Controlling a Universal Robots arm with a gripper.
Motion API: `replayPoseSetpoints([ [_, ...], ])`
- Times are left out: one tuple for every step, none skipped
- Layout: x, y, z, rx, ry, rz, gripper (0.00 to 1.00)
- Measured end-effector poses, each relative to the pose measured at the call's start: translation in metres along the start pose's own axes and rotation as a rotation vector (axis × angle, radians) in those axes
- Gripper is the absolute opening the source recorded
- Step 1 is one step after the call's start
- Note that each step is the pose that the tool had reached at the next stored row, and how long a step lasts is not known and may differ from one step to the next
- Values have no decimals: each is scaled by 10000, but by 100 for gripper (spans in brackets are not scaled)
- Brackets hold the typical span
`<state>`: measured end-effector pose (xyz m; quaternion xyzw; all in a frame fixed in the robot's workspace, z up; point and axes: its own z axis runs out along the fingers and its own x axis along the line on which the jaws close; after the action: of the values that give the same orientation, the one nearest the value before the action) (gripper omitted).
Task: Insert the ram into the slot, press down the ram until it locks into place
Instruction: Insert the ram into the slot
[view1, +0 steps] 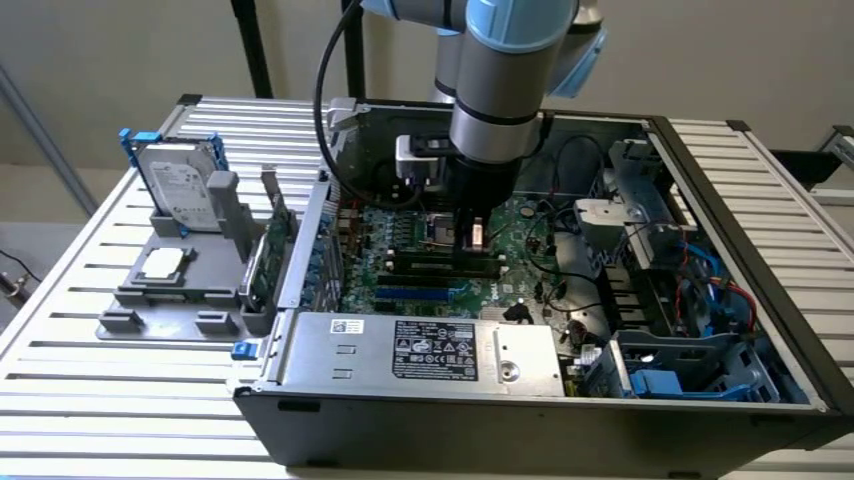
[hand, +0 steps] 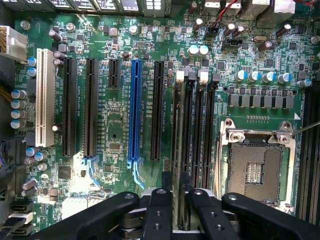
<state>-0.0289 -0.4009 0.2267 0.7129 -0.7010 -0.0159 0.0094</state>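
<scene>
Slatted metal table (view1: 80, 400) is seen under the open case (view1: 400, 425), pale walls (view1: 94, 50) behind. The thin green ram (hand: 175, 145) is clamped edge-on by the gripper (hand: 178, 200) at the slot (hand: 187, 120).

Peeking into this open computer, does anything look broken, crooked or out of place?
Nothing looks broken or spilled. The claw grips the ram edge-on, running parallel to the black slots, not askew. The square processor socket sits bare, which may seem odd but shows no damage.

Slatted metal table (view1: 80, 400), open computer case (view1: 400, 440) standing on it, grey fixture (view1: 160, 296) just beside the case
</scene>
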Motion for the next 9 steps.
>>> replayPoseSetpoints([
  [0,1,-37,0,0,0,22],
  [-1,3,-81,-1,0,0,22],
  [-1,7,-125,-1,0,0,22],
  [-2,13,-162,-1,0,2,22],
  [-2,20,-196,-1,0,1,22],
  [-3,28,-226,0,0,0,22],
  [-3,39,-244,-1,0,-1,22],
  [-3,51,-253,0,0,-1,22],
  [-3,65,-256,0,-1,0,22],
])
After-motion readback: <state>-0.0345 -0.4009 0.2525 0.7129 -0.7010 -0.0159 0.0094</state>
